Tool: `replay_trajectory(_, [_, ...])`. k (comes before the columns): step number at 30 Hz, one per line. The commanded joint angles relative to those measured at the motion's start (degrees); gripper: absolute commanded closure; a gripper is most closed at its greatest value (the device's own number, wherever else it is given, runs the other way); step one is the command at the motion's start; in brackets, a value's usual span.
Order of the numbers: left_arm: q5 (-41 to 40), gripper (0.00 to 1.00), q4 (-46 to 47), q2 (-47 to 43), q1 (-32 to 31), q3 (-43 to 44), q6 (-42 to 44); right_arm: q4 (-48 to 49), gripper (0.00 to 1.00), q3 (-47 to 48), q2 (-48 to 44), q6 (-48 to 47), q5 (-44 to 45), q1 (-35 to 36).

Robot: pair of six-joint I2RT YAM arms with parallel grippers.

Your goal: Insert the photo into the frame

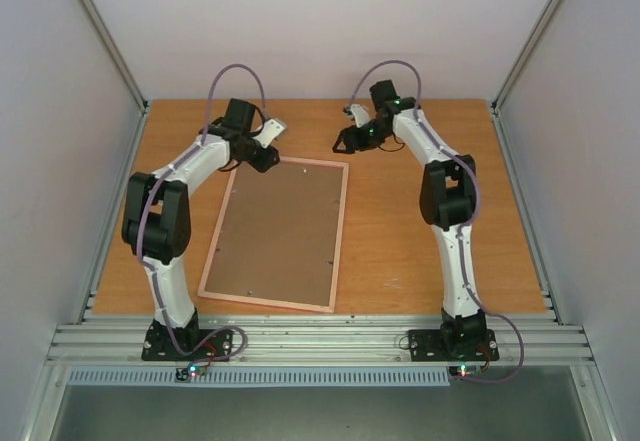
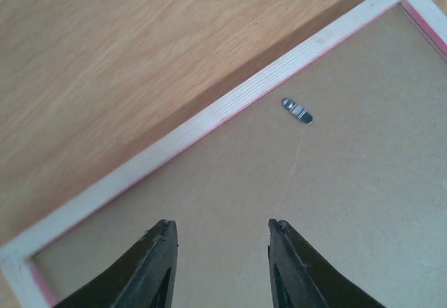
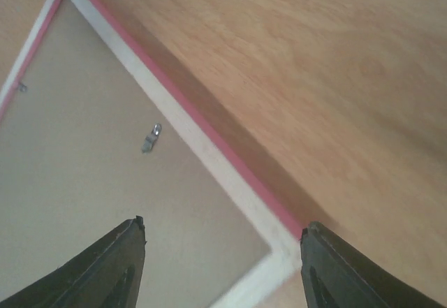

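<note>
The frame (image 1: 341, 231) lies flat on the table with its back up, a thin pink and pale wood rim around a brown backing board (image 1: 280, 226). The photo is hidden. My left gripper (image 1: 266, 154) hovers over the frame's far left corner, open and holding nothing. In the left wrist view it (image 2: 222, 225) sits above the board (image 2: 349, 203), just inside the rim (image 2: 230, 105). My right gripper (image 1: 345, 143) hangs off the far right corner, open and empty. In the right wrist view it (image 3: 223, 231) straddles the corner of the rim (image 3: 202, 140).
Small metal clips (image 2: 297, 111) (image 3: 151, 138) sit on the board near the rim. Bare wooden tabletop (image 1: 430, 141) surrounds the frame. Grey walls and aluminium rails close in the left, right and back sides.
</note>
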Motion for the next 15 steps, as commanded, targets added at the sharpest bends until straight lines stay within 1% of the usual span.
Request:
replay_trajectory(1, [-0.08,0.62,-2.24,-4.16,1.51,-2.94,-4.89,-13.93,0.38,13.04,9.72,-14.31,2.88,3.54])
replay_trajectory(5, [-0.94,0.6,-1.76,-6.85,1.9,-6.75,-5.59,-21.18,0.36,25.99,16.97,-16.96,2.22,5.04])
replay_trajectory(10, [-1.24,0.59,-1.73,-9.74,1.93,-9.9,-4.88,-20.95,0.39,26.44,19.37,-18.74,5.42,6.49])
replay_trajectory(15, [-0.71,0.59,-1.81,-10.29,2.11,-10.54,-4.85,-19.11,0.45,27.55,20.5,-16.95,9.28,6.71])
